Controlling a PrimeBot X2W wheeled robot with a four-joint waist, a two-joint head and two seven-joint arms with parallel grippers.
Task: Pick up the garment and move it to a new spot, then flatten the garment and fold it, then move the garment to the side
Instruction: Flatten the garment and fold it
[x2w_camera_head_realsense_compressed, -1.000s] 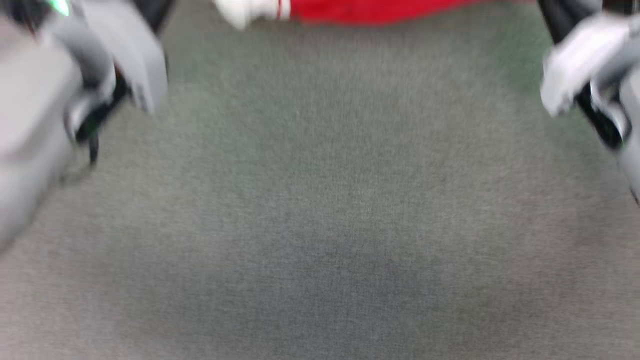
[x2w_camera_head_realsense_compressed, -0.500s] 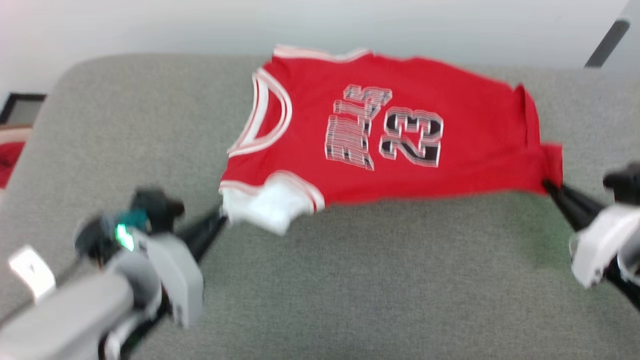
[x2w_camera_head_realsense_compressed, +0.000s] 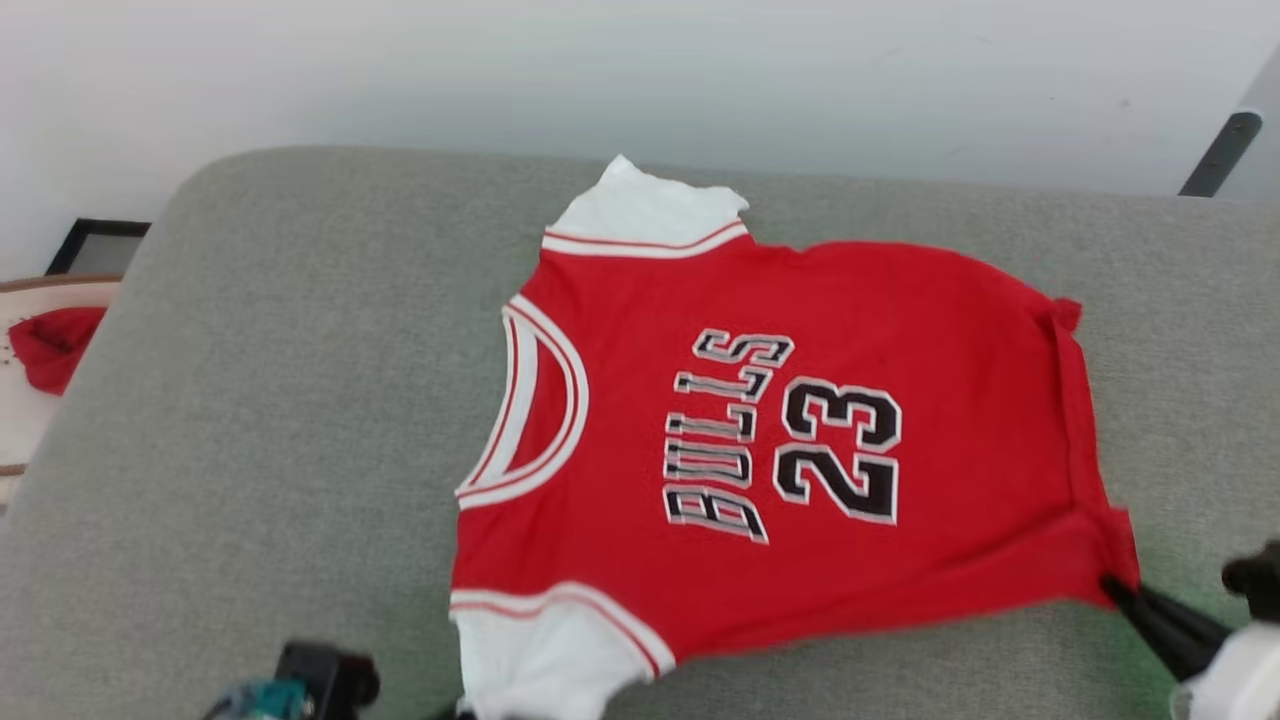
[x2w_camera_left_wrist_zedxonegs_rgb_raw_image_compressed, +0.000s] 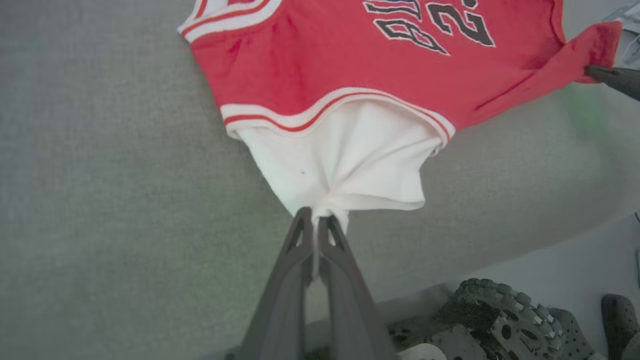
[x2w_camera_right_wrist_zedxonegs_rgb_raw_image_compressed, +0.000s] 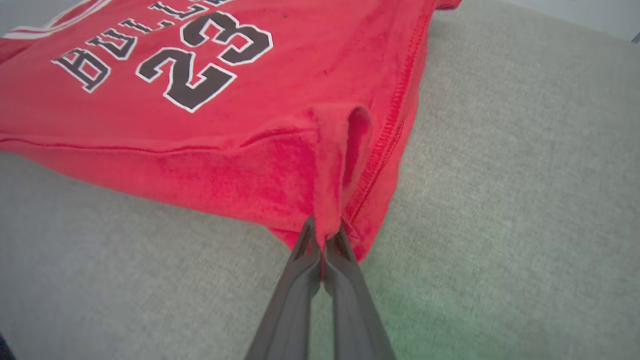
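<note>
The garment (x2w_camera_head_realsense_compressed: 800, 440), a red jersey with white panels and black "BULLS 23" lettering, lies spread on a grey cushion, its neck opening toward the left. My left gripper (x2w_camera_left_wrist_zedxonegs_rgb_raw_image_compressed: 315, 216) is shut on the near white panel (x2w_camera_left_wrist_zedxonegs_rgb_raw_image_compressed: 345, 165) of the garment (x2w_camera_left_wrist_zedxonegs_rgb_raw_image_compressed: 320, 65). The right gripper (x2w_camera_right_wrist_zedxonegs_rgb_raw_image_compressed: 325, 231) pinches the garment's (x2w_camera_right_wrist_zedxonegs_rgb_raw_image_compressed: 210, 90) red hem corner, which is drawn up into a fold. In the head view the right gripper (x2w_camera_head_realsense_compressed: 1112, 585) meets that corner at the lower right, and the other arm's dark wrist part (x2w_camera_head_realsense_compressed: 320, 680) pokes in at the bottom left.
The grey cushion (x2w_camera_head_realsense_compressed: 280, 420) ends at a pale wall behind and a rounded edge on the left. A red cloth (x2w_camera_head_realsense_compressed: 50, 345) lies on something pale beyond that left edge. A wheel of the robot's base (x2w_camera_left_wrist_zedxonegs_rgb_raw_image_compressed: 505, 320) stands below the cushion's near edge.
The head camera has tilted up, so the whole jersey now shows lower in the picture. Both grippers stay shut on their corners, and the far white panel now lies spread out.
</note>
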